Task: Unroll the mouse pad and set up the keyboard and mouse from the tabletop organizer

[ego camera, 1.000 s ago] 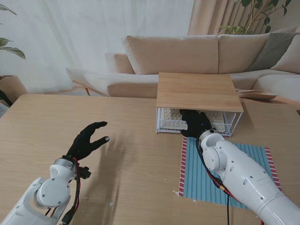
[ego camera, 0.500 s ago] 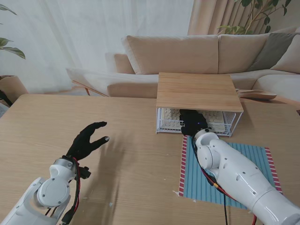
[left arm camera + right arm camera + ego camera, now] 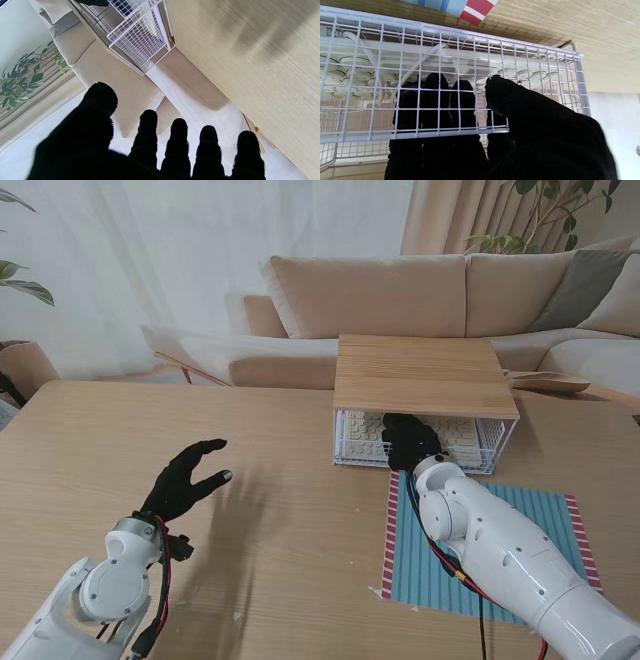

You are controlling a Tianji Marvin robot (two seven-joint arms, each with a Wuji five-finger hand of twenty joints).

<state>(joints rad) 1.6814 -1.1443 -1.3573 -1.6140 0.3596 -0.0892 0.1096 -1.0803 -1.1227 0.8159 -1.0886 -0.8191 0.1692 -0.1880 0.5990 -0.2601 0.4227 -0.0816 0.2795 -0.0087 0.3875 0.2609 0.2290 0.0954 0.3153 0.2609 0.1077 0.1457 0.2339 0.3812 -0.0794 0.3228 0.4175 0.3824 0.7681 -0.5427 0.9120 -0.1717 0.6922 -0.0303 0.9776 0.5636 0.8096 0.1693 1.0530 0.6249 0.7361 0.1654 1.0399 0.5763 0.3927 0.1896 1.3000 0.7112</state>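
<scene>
Already the pad (image 3: 500, 555) lies flat under the right arm, whose fingers (image 3: 433, 105) reach into the organizer (image 3: 425, 375) toward the keyboard (image 3: 395, 72), grip unclear; left hand (image 3: 185, 478) hovers spread, empty.

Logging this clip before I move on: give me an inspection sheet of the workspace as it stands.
Surface: wooden table, light grain, bare around the left arm.
Job's things: striped mouse pad lies unrolled and flat, nearer to me than the organizer; white keyboard is inside the wire basket; mouse not made out.
Clutter: nothing seen.
Hands: left hand open, fingers spread over bare table; right hand reaches into the basket, fingers behind the mesh; grip cannot be told.
Cables: red and black wiring along both forearms; a white cord on the keyboard.
Surroundings: beige sofa, curtains, plants.
</scene>
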